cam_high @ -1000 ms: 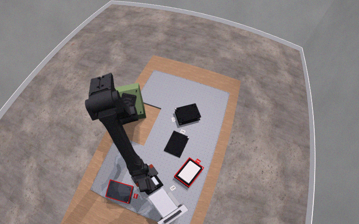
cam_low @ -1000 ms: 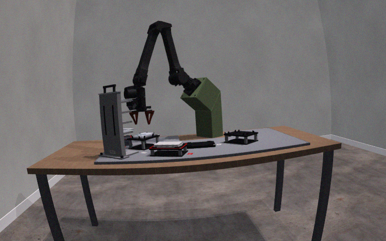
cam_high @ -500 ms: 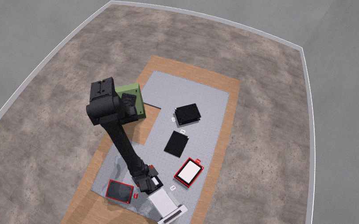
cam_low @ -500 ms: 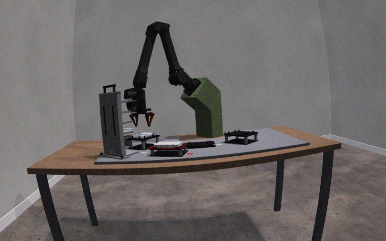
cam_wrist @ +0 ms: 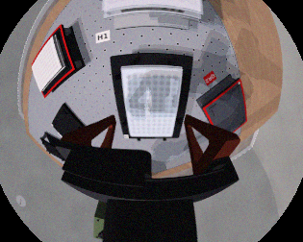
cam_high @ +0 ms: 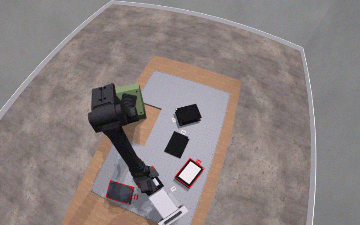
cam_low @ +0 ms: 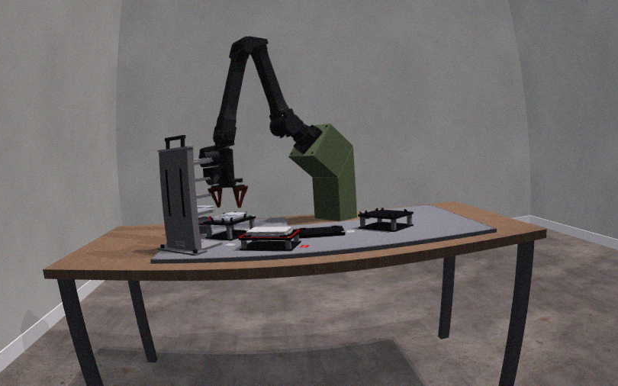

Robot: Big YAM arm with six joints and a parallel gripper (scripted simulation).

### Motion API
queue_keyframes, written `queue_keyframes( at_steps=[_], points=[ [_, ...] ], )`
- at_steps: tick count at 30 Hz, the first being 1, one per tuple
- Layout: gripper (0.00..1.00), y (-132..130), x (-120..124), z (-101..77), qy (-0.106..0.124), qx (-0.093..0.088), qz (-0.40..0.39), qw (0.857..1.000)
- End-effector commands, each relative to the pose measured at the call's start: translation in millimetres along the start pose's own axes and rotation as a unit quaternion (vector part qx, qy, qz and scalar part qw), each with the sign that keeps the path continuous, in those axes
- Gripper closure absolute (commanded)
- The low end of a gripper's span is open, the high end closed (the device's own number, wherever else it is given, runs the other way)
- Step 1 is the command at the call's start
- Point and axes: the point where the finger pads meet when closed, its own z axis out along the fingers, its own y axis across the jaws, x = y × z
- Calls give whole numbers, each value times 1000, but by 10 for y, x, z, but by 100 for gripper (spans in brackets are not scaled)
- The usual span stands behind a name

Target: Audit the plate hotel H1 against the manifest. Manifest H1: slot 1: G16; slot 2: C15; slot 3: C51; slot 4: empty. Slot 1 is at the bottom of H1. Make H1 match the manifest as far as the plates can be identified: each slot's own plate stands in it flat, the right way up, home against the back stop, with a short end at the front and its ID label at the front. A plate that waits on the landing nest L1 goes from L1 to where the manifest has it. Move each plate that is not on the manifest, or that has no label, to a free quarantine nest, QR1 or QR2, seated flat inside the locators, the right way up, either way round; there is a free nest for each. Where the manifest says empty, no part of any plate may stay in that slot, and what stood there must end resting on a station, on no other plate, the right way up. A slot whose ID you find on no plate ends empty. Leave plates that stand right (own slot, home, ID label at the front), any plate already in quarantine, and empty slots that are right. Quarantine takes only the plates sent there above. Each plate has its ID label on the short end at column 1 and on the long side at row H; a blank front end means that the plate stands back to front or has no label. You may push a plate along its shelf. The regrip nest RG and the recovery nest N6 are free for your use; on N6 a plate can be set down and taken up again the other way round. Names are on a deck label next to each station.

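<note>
My gripper point(cam_low: 227, 193) point(cam_wrist: 149, 118) is open and hangs a little above a clear well plate point(cam_wrist: 150, 97) point(cam_low: 230, 216). The plate lies flat on the black landing nest point(cam_wrist: 120, 97), right in front of the plate hotel H1 point(cam_low: 179, 201) point(cam_high: 175, 215). The fingers stand to either side of the plate's long sides and touch nothing. A white plate point(cam_high: 189, 171) point(cam_low: 269, 230) point(cam_wrist: 49, 62) sits in one red quarantine nest. The other red quarantine nest point(cam_high: 119, 192) point(cam_wrist: 223, 104) is empty. The hotel's slots and the plate labels are too small to read.
A flat black nest point(cam_high: 177, 144) point(cam_low: 321, 230) and a raised black nest point(cam_high: 187, 114) point(cam_low: 384, 213) stand farther along the grey deck point(cam_high: 175, 89). The green arm base point(cam_high: 132, 96) point(cam_low: 331, 172) stands at the back of the table.
</note>
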Motion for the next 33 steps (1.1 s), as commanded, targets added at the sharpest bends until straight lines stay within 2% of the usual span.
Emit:
queue_keyframes(
  at_steps=[1,26,32,33],
  points=[
    [0,-115,-120,45,-12,10,-2,1000],
    [0,-111,-97,363,-10,9,-2,1000],
    [0,-110,-91,411,-9,9,-2,1000],
    [0,-51,-71,366,-9,5,-1,1000]
  ],
)
